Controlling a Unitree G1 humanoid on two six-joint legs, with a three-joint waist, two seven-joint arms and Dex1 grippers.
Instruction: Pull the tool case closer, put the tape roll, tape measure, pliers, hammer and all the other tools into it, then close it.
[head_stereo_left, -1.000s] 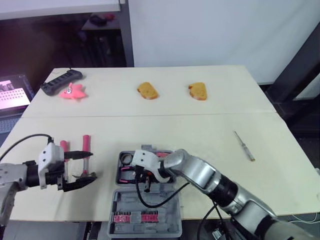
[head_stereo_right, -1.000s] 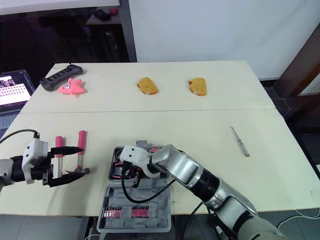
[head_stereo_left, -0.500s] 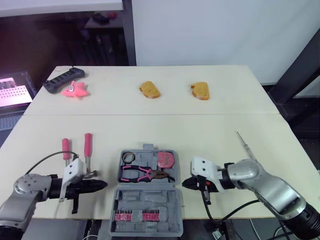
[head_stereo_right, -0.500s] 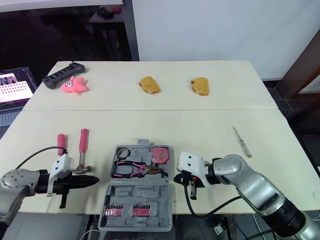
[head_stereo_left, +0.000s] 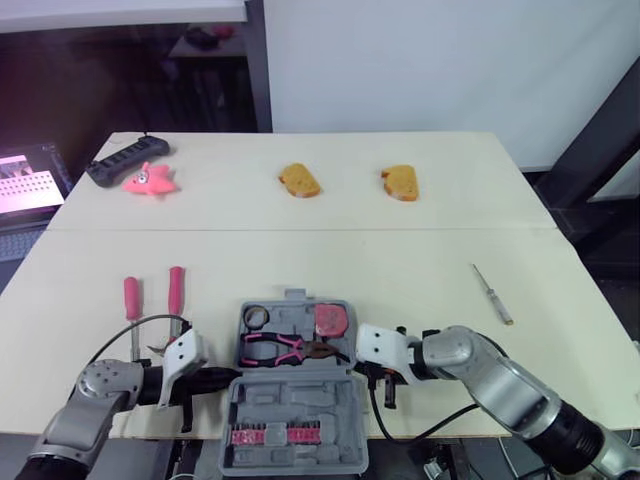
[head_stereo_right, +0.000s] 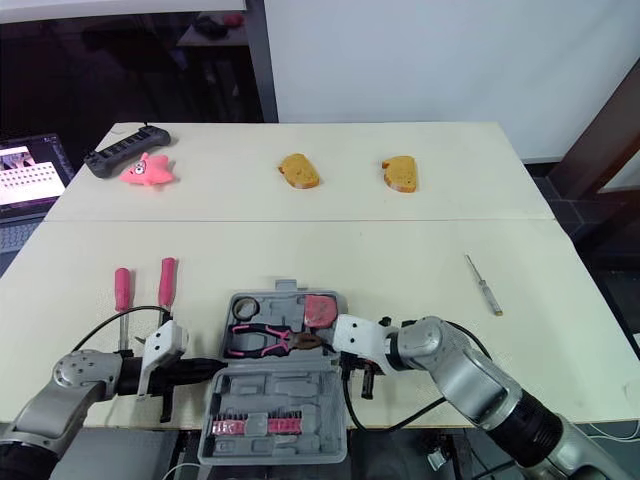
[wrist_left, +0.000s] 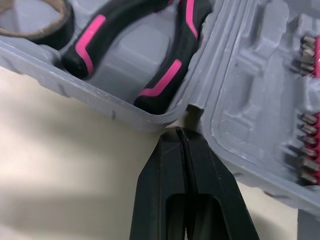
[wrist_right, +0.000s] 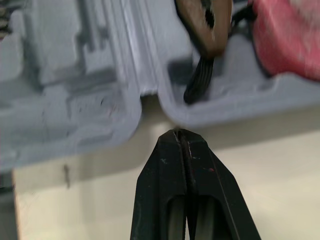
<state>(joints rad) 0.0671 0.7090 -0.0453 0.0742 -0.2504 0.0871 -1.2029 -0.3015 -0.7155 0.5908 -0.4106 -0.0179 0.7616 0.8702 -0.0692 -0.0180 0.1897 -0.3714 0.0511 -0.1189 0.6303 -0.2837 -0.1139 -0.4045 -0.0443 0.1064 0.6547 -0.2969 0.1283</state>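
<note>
Grey tool case (head_stereo_left: 300, 405) lies open at the near edge of the counter (head_stereo_left: 400, 260), pliers (head_stereo_left: 272, 347) inside. Left hand (wrist_left: 181, 131) and right hand (wrist_right: 179, 132), both pressed together, point at its two sides.

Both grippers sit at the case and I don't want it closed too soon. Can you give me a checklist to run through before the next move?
1. Packed in the tool case: the tape roll, pliers and tape measure: ok.
2. Is the hammer packed: not ok. It lies on the table left of the case, beside a pink-handled tool.
3. Is the screwdriver packed: not ok. It lies on the table well to the right of the case.
4. Case open for loading: ok.
5. Grippers free to pick: ok. The left gripper and right gripper are shut on nothing, with their tips at the case's hinge line, one on each side.
</note>
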